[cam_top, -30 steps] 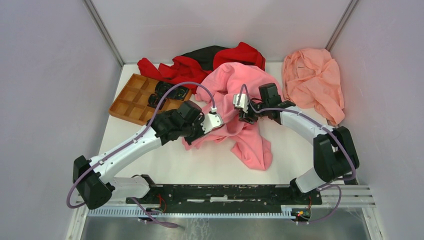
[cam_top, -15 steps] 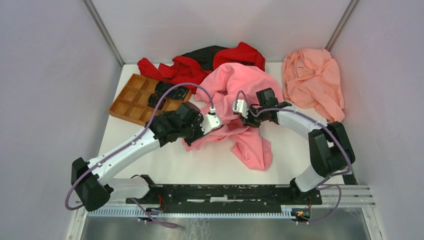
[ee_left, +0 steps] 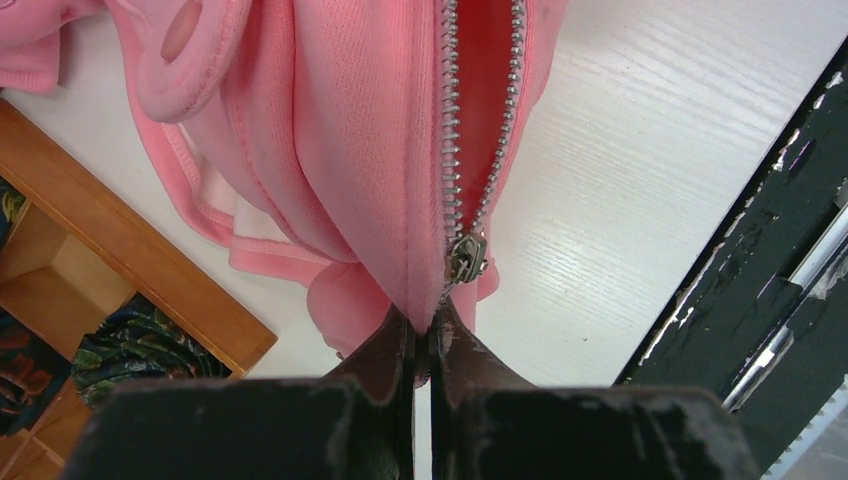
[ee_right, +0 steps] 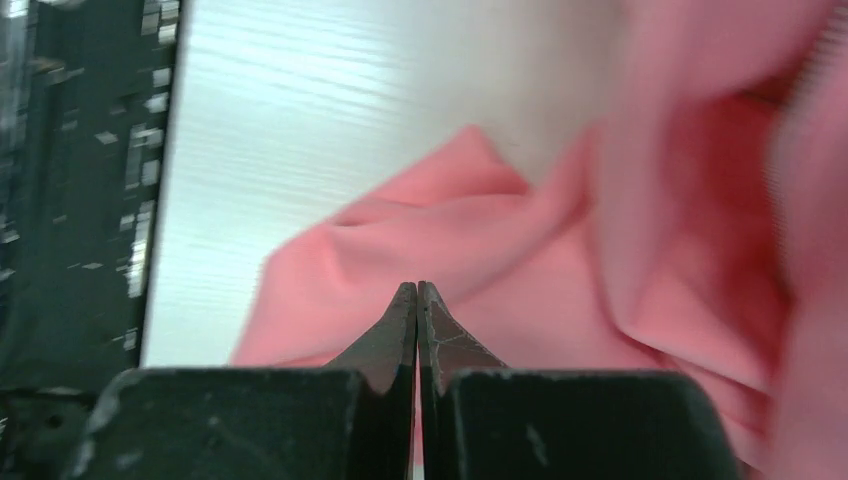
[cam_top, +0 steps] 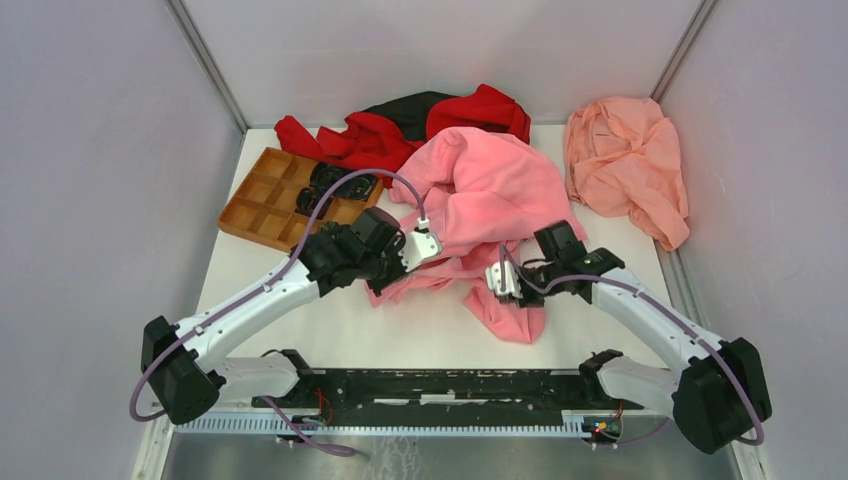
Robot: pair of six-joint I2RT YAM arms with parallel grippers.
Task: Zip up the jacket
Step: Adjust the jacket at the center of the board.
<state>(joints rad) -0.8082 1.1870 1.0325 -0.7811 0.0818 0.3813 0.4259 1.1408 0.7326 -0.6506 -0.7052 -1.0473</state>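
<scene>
Of two grippers, the left gripper [ee_left: 428,325] was pinched tight on the hem of the one bright pink fleece jacket [cam_top: 480,190], just below its single metal zipper slider [ee_left: 466,255]. The right gripper [ee_right: 416,292] was closed on nothing, over a pink fold. The jacket lay crumpled mid-table. Behind it were one red-and-black garment [cam_top: 400,125], one salmon cloth [cam_top: 625,165] and one brown compartment tray [cam_top: 262,205].

Overhead plus two close-ups on jacket [cam_top: 480,190]

A white table [cam_top: 420,335] carries a crumpled pink jacket [cam_top: 480,190] near its middle. A red-and-black garment [cam_top: 370,135] lies against the jacket's far edge, a peach cloth [cam_top: 625,165] just right of the jacket, and a wooden tray [cam_top: 262,205] near its left.
</scene>
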